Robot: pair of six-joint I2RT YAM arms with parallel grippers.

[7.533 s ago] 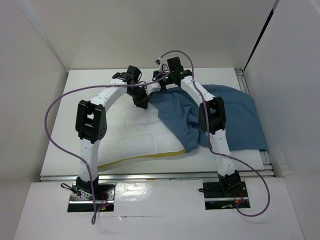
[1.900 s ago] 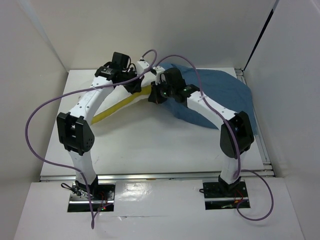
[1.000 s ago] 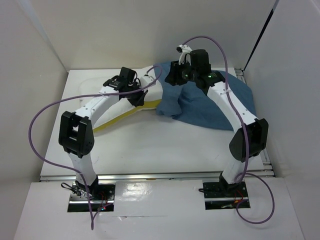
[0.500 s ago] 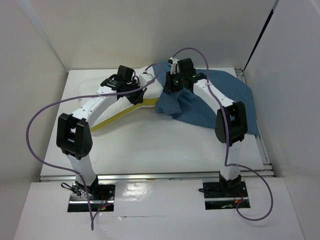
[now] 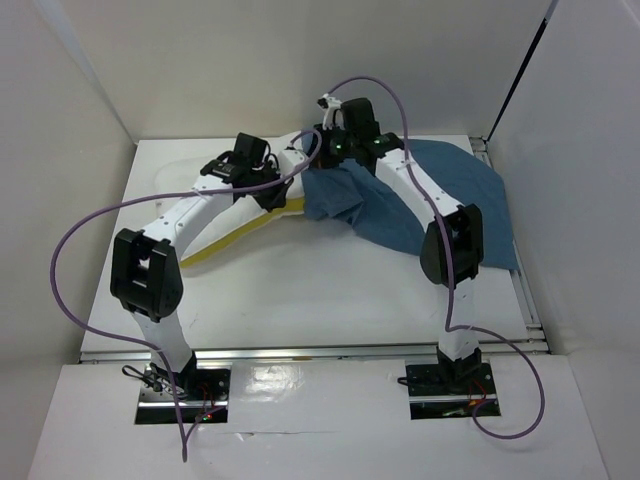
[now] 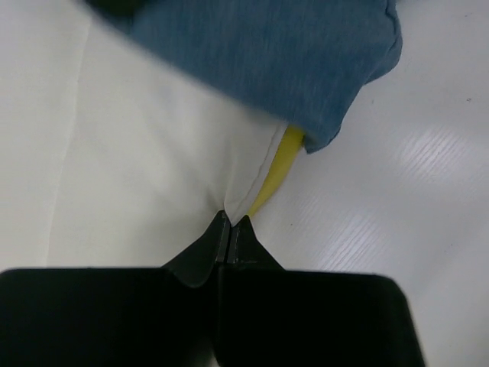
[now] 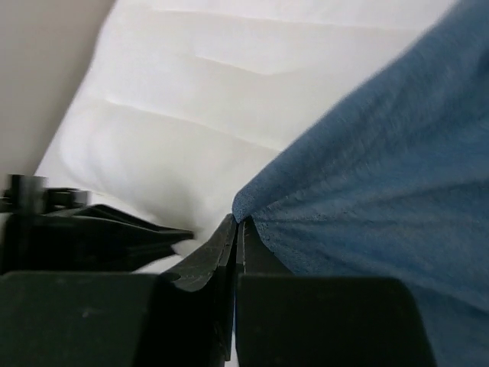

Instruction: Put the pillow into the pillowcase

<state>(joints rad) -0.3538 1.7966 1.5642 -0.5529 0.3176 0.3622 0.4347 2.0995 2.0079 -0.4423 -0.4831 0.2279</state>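
**Table** (image 5: 330, 290): white, walled on three sides; it was seen across the middle of the overhead view.

**Pillowcase** (image 5: 450, 200): dusty blue and wrinkled. It was spread at the upper right of the overhead view, with its left edge drawn over one corner of the pillow.

**Pillow** (image 6: 130, 153): white with a yellow band. It was placed at upper centre-left of the overhead view and was largely hidden by the left arm.

**Left gripper** (image 6: 231, 225): the jaws were pressed together, and the pillow's seam beside the yellow band was pinched between them.

**Right gripper** (image 7: 237, 223): the jaws were clenched on a fold of the pillowcase edge, above the pillow.
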